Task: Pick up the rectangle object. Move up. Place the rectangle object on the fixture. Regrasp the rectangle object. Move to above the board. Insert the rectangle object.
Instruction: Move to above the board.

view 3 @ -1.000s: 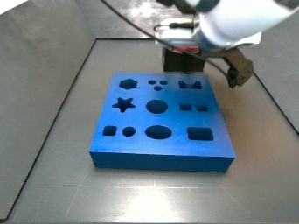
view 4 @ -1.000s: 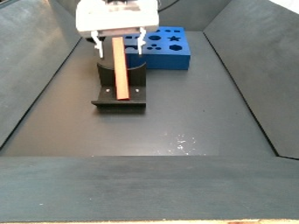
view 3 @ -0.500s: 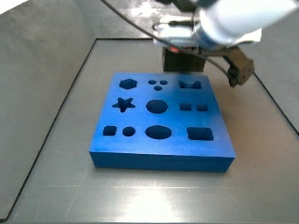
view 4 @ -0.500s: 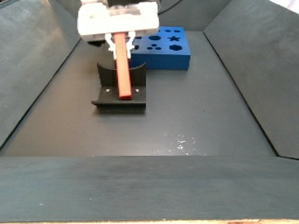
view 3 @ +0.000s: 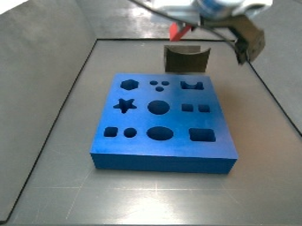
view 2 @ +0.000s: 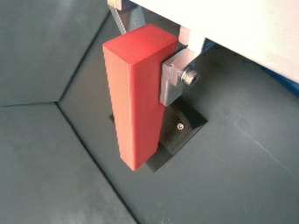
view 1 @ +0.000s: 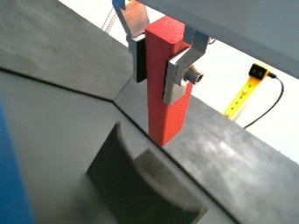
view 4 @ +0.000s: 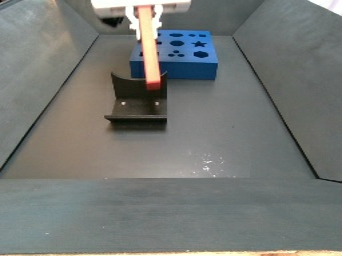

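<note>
Silver fingers (view 1: 177,72) w/ dark pads are clamping the upper end of the slim red-orange rectangular bar (view 4: 151,55), hanging at a slant just above the dark notched fixture (view 4: 138,104). Gripper (view 4: 142,12) is cut off by the frame edge. Big blue holed board (view 3: 162,121) is lying nearby.

The gripper (view 1: 162,59) has flat silver fingers (view 1: 181,70), dark pads.

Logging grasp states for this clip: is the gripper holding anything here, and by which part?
The gripper, raised above the fixture, is shut on the rectangle object, pinching its upper end so the bar hangs down.
</note>
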Motion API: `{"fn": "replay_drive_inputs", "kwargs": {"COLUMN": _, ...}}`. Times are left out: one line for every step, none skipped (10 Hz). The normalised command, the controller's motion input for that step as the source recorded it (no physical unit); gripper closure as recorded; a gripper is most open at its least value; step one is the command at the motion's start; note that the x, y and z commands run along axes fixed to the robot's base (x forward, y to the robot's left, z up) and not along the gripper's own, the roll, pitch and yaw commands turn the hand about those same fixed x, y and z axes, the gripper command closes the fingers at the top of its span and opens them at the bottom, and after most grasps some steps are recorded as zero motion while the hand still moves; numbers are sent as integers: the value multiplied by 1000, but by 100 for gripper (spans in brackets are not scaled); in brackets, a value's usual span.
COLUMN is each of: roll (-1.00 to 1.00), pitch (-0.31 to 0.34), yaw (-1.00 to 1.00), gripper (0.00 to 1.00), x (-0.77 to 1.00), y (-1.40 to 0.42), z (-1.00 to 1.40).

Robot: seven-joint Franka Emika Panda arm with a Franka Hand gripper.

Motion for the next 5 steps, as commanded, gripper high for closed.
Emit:
{"fn": "replay_drive_inputs", "kwargs": {"roll": -82, "pitch": -131, "yaw": -87, "gripper": 100, "x": -221, "y": -64, "z": 1000}}
{"fn": "replay_drive_inputs", "kwargs": {"roll": -85, "pitch": -102, "yaw": -109, "gripper": 100, "x": -217, "y": -59, "z": 1000}}
{"fn": "replay_drive_inputs", "kwargs": {"roll": -95, "pitch": -57, "yaw": -128, "gripper": 100, "x": -209, "y": -51, "z": 1000}}
{"fn": "replay_drive_inputs", "kwargs": {"roll": -101, "pitch": -24, "yaw": -129, "gripper": 100, "x": -205, "y": -47, "z": 1000}}
{"fn": "replay_drive_inputs", "kwargs": {"roll": -103, "pitch": 13, "yaw": -120, "gripper": 100, "x": -199, "y": -40, "z": 1000}}
